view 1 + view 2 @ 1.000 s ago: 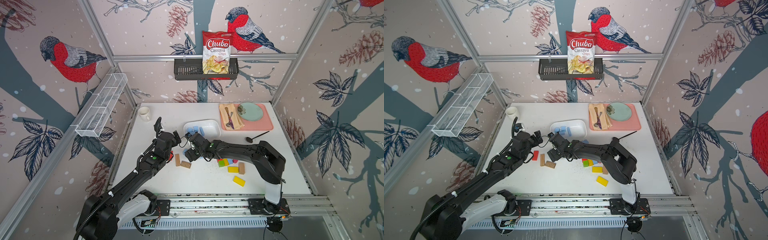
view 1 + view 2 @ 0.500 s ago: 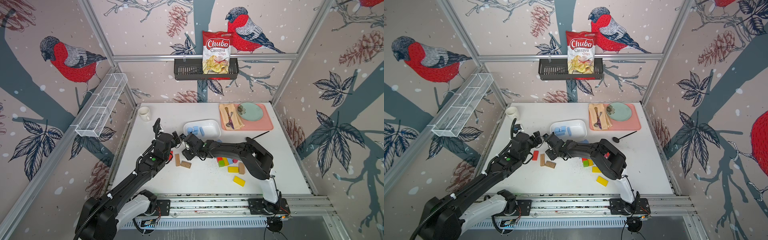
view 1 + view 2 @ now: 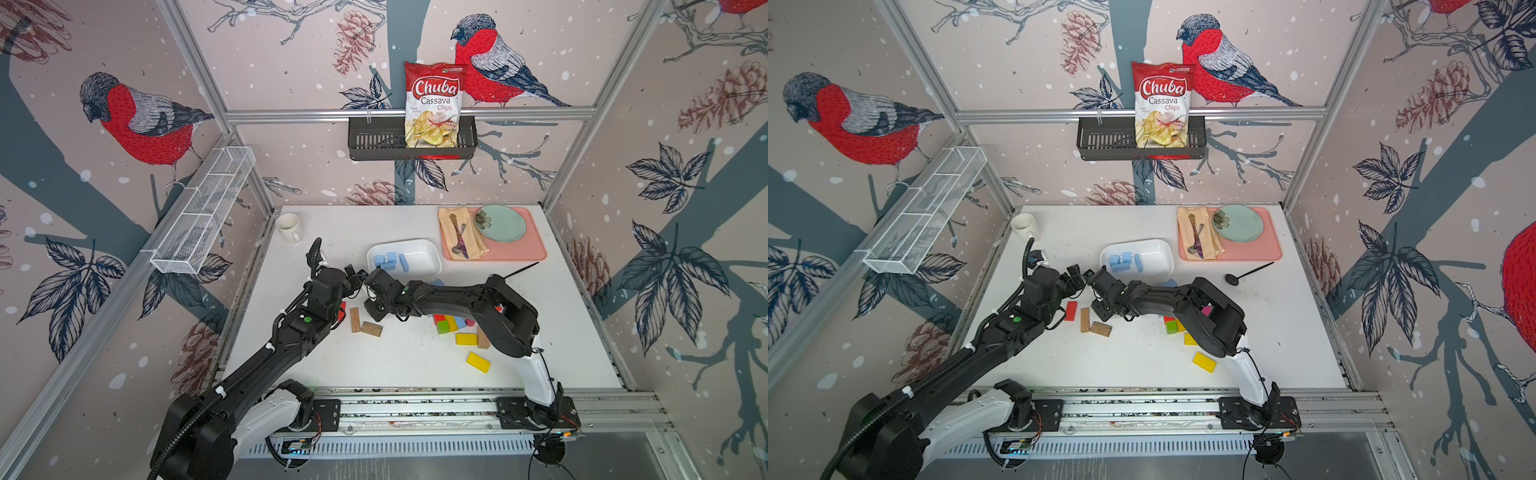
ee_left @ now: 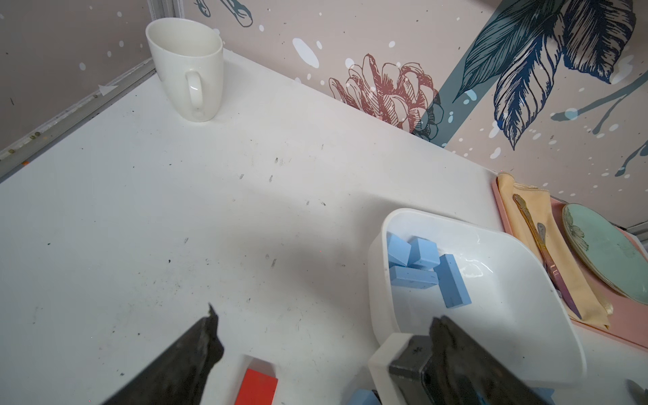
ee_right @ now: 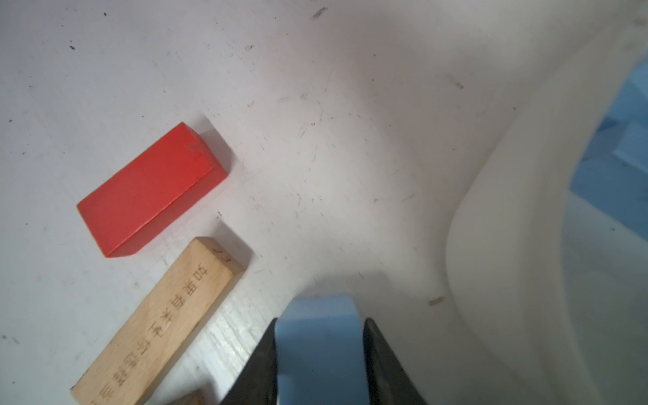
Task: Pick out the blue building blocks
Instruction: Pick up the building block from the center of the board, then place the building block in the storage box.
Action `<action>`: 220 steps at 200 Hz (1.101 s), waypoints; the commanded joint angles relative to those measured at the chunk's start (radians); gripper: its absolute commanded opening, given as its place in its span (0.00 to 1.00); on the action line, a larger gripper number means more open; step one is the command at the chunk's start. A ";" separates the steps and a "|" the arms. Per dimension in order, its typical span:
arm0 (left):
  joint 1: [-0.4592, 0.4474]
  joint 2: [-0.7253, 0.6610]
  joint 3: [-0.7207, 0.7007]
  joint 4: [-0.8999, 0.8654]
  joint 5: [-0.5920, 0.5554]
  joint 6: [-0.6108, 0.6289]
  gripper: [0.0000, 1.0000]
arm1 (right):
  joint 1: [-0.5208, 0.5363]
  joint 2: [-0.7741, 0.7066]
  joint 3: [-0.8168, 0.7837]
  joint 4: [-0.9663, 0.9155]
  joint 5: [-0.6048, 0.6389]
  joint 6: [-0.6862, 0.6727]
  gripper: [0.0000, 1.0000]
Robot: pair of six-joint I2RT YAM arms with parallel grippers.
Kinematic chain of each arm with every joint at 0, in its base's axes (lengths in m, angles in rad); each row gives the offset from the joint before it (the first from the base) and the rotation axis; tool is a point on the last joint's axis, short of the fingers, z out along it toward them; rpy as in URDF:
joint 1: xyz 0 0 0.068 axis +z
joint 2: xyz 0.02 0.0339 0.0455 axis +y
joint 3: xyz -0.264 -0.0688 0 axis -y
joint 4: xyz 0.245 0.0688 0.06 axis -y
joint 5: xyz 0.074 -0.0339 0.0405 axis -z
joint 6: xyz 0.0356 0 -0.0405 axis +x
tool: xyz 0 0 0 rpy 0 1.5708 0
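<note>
White worktop (image 3: 395, 365) lies bare along its near edge, save a yellow block (image 3: 478, 361) close to the right arm's base. Farther in, a cluster of coloured blocks (image 3: 446, 328) sits against that arm, a sky-blue piece (image 3: 460, 322) among them. Left of centre lie two wooden blocks (image 3: 371, 329) and a red block (image 3: 1071, 311), the red one just apart from the wood. The right hand (image 5: 319, 324) is clenched on a blue block (image 5: 315, 354), pads flat against two opposite sides, just beside the rounded near-left corner of the white dish (image 3: 419, 262). The left hand (image 4: 324, 319) is released, jaws wide, by that same corner. Four blue blocks (image 4: 424, 266) crowd the dish's left end. Beyond, open surface runs to a mug (image 3: 289, 226) in the far-left corner. A pink tray (image 3: 536, 247) hugs the far-right edge.
</note>
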 commanded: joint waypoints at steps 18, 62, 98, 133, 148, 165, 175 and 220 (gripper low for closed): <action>0.002 -0.002 -0.003 0.037 -0.011 -0.012 0.97 | 0.005 -0.001 0.010 0.000 0.021 -0.009 0.31; 0.002 -0.008 -0.003 0.036 -0.013 -0.015 0.97 | 0.002 -0.044 -0.004 0.022 0.009 0.009 0.22; 0.002 -0.039 -0.005 0.033 -0.014 -0.016 0.97 | -0.016 -0.126 -0.025 0.043 -0.028 0.050 0.19; 0.002 -0.070 -0.021 0.054 -0.001 -0.008 0.97 | -0.075 -0.256 -0.073 0.080 -0.070 0.121 0.19; 0.002 -0.081 -0.033 0.080 0.023 0.001 0.97 | -0.107 -0.295 -0.077 0.076 -0.057 0.136 0.19; 0.002 -0.094 -0.047 0.110 0.058 0.012 0.97 | -0.153 -0.309 -0.062 0.045 -0.013 0.144 0.19; 0.002 -0.099 -0.053 0.122 0.076 0.019 0.97 | -0.187 -0.300 -0.043 0.016 0.008 0.156 0.19; 0.002 -0.105 -0.068 0.182 0.166 0.054 0.97 | -0.312 -0.174 0.060 -0.090 0.111 0.172 0.19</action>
